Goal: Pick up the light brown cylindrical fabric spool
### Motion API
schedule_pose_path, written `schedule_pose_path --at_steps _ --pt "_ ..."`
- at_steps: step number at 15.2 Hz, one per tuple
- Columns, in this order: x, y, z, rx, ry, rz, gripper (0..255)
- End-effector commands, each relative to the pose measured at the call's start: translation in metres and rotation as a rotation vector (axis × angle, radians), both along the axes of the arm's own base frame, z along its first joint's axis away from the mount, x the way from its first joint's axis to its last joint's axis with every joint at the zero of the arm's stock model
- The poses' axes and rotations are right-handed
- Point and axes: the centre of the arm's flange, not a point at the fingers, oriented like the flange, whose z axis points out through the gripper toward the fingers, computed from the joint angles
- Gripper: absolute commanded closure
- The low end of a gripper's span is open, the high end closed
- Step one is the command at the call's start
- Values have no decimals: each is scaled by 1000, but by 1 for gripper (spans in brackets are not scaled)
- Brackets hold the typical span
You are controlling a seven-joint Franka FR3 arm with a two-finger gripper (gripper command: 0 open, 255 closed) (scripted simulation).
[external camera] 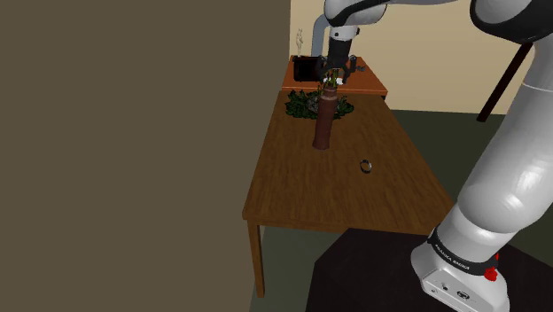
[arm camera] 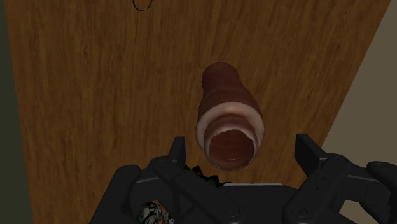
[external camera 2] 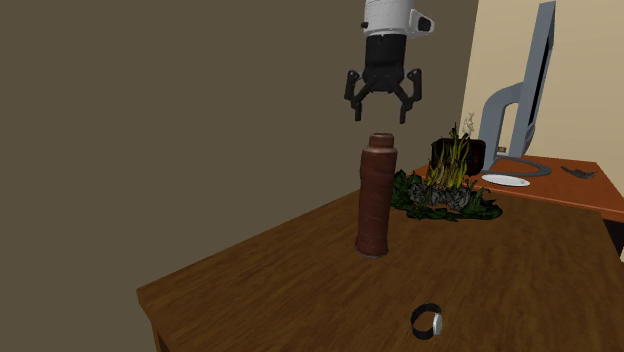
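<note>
Spool (external camera 2: 376,195) upright, well inside table (external camera 2: 250,290) edges — jaws spread above it.

We reach our white arm (external camera: 501,168) up from the shoulder view's lower right and over toward its upper left, with the wrist (external camera 2: 385,14) turned straight down. Our black gripper (external camera 2: 380,113) hangs in the air, its two fingers (arm camera: 310,153) spread well apart, both tips pointing downward.
</note>
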Motion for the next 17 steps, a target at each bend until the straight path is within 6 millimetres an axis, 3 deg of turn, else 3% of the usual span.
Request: schedule_pose_path --at_steps 1,7,10,11,17 --pt "8 -9 -10 5 -3 -20 0" --pt "8 -9 -42 5 -3 -20 0" --pt "8 -9 -45 5 -3 -20 0" --pt "8 -9 -44 5 -3 -20 255" --pt "8 -9 -44 5 -3 -20 255"
